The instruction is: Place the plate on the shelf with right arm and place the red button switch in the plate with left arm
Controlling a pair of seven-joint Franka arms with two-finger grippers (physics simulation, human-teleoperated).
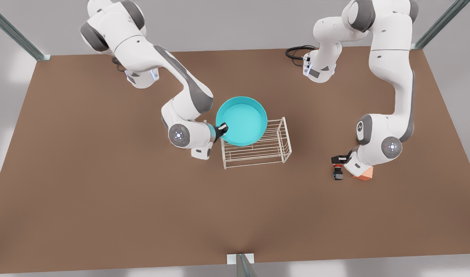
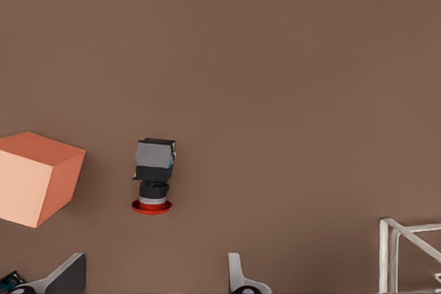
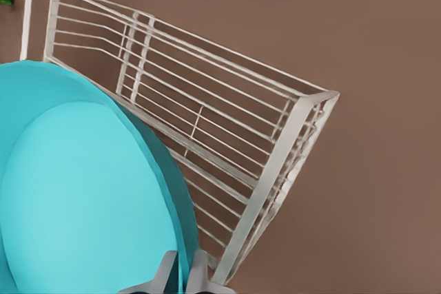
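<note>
The right gripper [image 1: 222, 128] is clamping the rim of the plate [image 1: 242, 120] on the front view's left side, with the rim pinched between its fingertips [image 3: 165, 275]. The plate is hanging over the shelf [image 1: 258, 148], overlapping the rack's far-left portion and extending past its far edge — it is not yet centred, and whether it is touching the top rods cannot be told.

Recommended procedure for the step in hand, as a judgement:
- Carry the plate toward the front view's right until its disc is lying within the top tier's outline; the dish is nearly as wide as the rack, so little margin is available.
- Level the plate before lowering, then lower it until the base is resting on the rods.
- Let go only once the plate is sitting flat — an off-centre release is likely to tip it off the wire edge.

The left gripper [image 1: 338, 159] is waiting just above the red button switch [image 2: 154, 173], its fingers [image 2: 242, 280] spread apart and holding nothing. The switch is lying on the table [image 1: 104, 173] with its red cap toward the gripper, just beside the orange cube [image 2: 34, 177].
</note>
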